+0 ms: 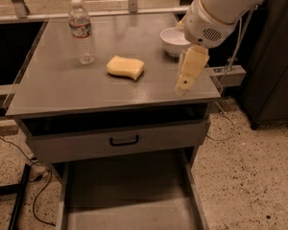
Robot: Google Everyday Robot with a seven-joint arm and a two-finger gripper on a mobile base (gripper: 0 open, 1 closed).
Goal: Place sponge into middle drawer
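Camera view: the pale yellow foam sponge (126, 67) lies mid-worktop on the grey metal cabinet top (57, 87), with bare surface all round it. The beige two-finger gripper (183, 84) hangs by the right edge, apart from the sponge; it is spread open. The wide grey middle drawer (129, 190) juts out below the front edge.

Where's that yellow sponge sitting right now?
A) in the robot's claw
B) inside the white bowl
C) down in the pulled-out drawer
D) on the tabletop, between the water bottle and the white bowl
D: the sponge lies on the tabletop between the water bottle and the white bowl; the gripper hangs to its right, near the table's right edge, apart from it.
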